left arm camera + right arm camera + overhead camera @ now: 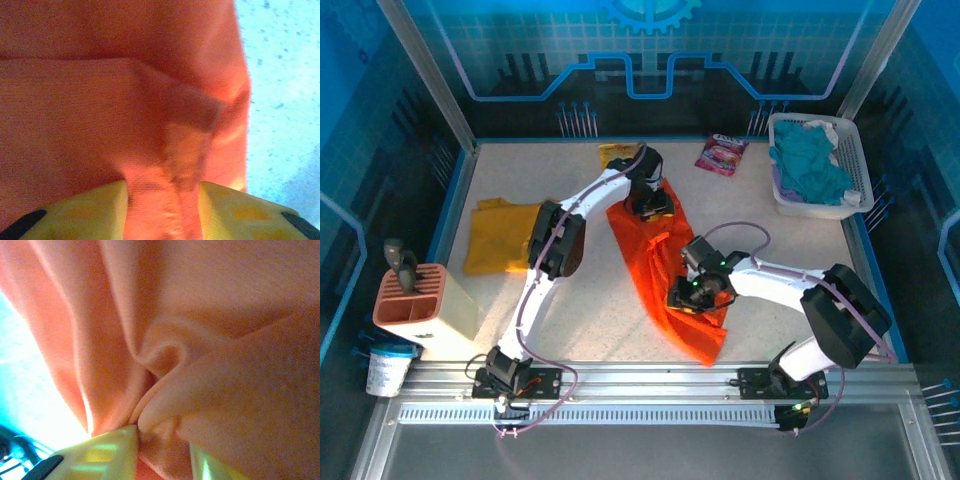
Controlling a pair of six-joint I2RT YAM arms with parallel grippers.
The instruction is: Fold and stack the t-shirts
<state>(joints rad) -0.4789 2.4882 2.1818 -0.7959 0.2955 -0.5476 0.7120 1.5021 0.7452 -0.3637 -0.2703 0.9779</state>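
Your left gripper [648,203] and right gripper [686,293] both pinch the crumpled bright orange cotton t-shirt [650,262], right of the mustard yellow t-shirt [498,238].

1. T-shirts: two. One orange t-shirt [642,262] and one mustard t-shirt [498,235].
2. Claws: two, both mine. One left claw [648,203] and one right claw [686,294].
3. Arms: two, one per claw.
4. Snack packets: two. One pink packet [722,155] and one yellow packet [616,153], the latter partly hidden by my left arm.
5. Baskets: one white basket [858,160]. It holds teal cloth [810,170], and I cannot count the pieces.
6. Holders: one terracotta holder [415,305], with two dark handles [400,262] standing in it.
7. Cups: one white cup [385,372].
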